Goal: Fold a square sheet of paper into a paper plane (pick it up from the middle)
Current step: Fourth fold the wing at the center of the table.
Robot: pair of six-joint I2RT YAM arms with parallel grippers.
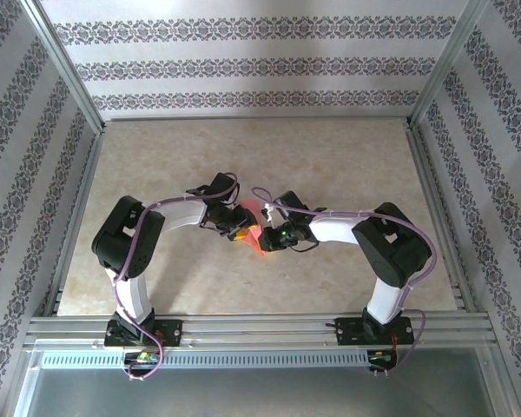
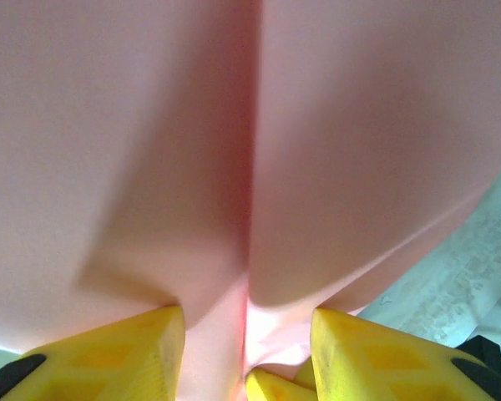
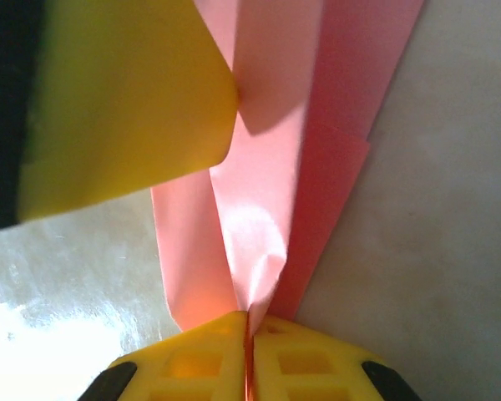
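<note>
Walls: grey-striped floral wallpaper panels (image 1: 260, 65) stand beyond the two claws and off to either side of them.
Table: a beige marbled tabletop (image 1: 243, 156) lies beneath both claws, with bare surface stretching well past them.
Left arm: the black-and-white jointed left arm (image 1: 130, 234) bends inward, and its claw ends up near the right one.
Right arm: the black-and-white jointed right arm (image 1: 391, 248) mirrors it from the other side.
Paper: the thin pink-red folded paper sheet (image 1: 250, 228) sits between the two claws, touching both. From the right wrist, it (image 3: 267, 167) runs away from the claw tips in long narrow overlapping layers. From the left wrist, it (image 2: 150, 150) spreads as two broad panels meeting at a centre crease just ahead of the claw.
Left claw: the left claw (image 2: 249, 334) has its yellow fingers (image 2: 117, 351) standing apart, with the crease dipping between them. I cannot tell whether they are pinching the sheet or merely flanking it. One of its fingers (image 3: 125, 100) lies against the sheet ahead of the right claw.
Right claw: the right claw (image 3: 249, 334) is pressed together, its tips clamped on the paper's near edge.
</note>
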